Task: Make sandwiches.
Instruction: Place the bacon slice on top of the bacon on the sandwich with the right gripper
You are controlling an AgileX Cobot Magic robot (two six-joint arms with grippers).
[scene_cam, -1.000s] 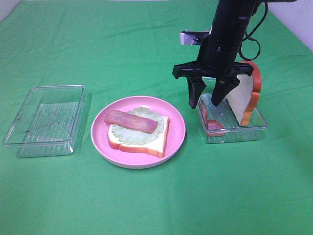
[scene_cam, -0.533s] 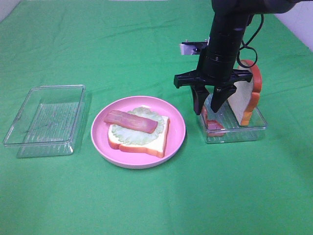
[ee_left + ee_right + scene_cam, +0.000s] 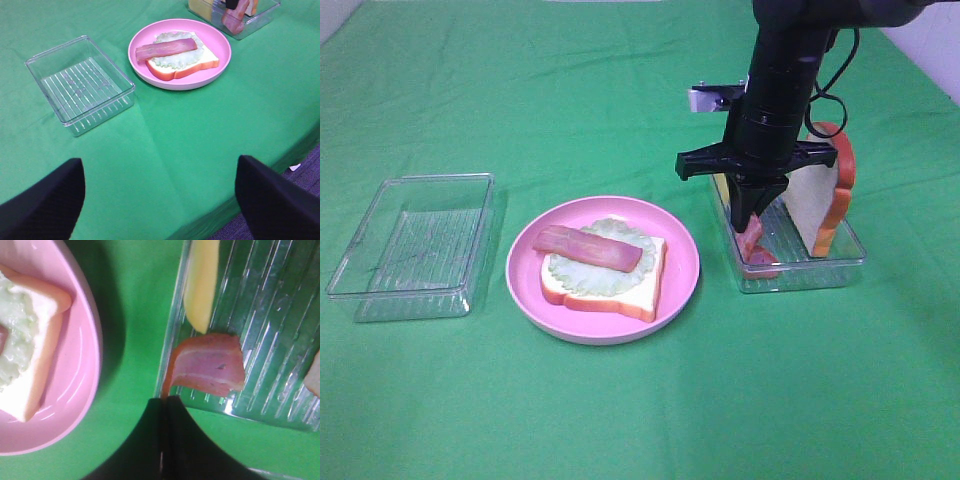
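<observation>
An open sandwich lies on the pink plate: a white bread slice, lettuce and a bacon strip on top. My right gripper reaches down into the right clear tray and is shut on a second bacon strip, whose end curls up between the fingertips. A yellow cheese slice lies beside it in the tray. Another bread slice leans upright at the tray's far side. My left gripper is open and empty, well back from the plate.
An empty clear tray stands left of the plate, also in the left wrist view. Green cloth covers the table; its front edge shows in the left wrist view.
My right gripper has lowered a little into the right tray and its fingers have closed from wide open onto the bacon strip. The plate and sandwich have not moved.
</observation>
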